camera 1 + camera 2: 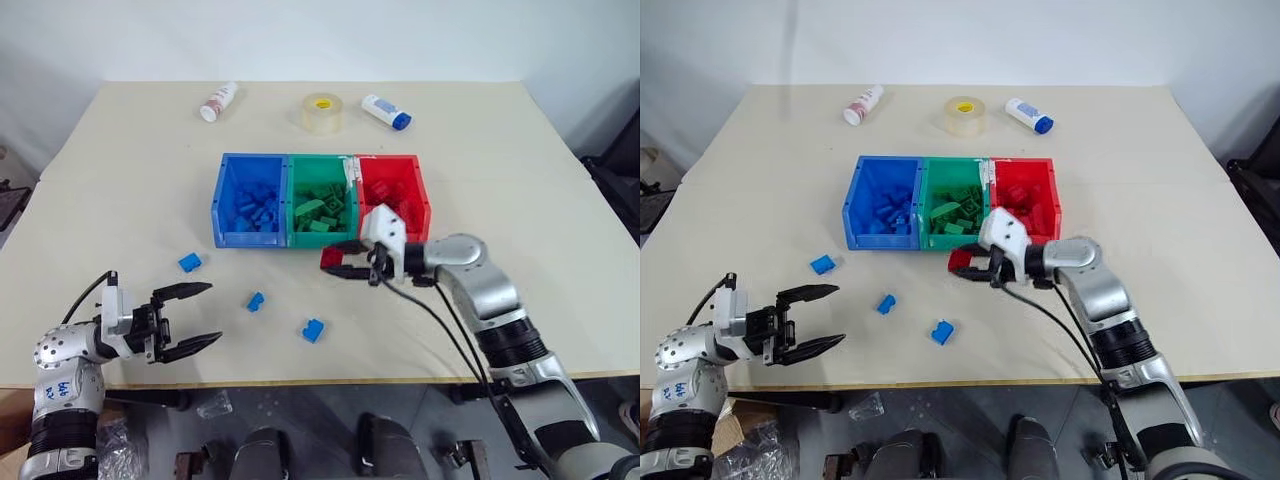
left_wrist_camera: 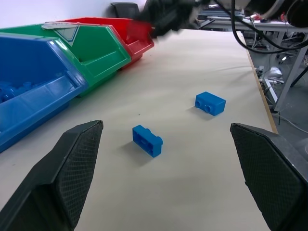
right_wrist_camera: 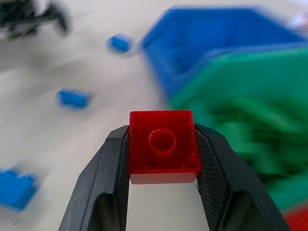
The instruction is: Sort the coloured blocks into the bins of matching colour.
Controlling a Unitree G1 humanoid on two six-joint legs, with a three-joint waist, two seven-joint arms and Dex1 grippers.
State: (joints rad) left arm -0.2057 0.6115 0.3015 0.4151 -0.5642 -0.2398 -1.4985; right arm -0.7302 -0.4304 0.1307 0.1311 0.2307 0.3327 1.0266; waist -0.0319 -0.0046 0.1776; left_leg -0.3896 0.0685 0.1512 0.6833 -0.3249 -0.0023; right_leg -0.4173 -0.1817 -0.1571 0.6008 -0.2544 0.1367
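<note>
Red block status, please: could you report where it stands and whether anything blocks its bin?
Right end effector shut on red block. Left end effector open. Red bin just behind, nothing in the way.

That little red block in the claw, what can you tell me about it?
The red block is a small, glossy plastic toy brick, squarish, with a round socket in the face toward the wrist camera. The right claw pinches it between its two black fingers, which press on opposite sides. It hangs above the table, just in front of the green bin and red bin.

Right tool [image 1: 345, 265] gripping red block [image 1: 331, 258], beside red bin [image 1: 420, 195]
</note>
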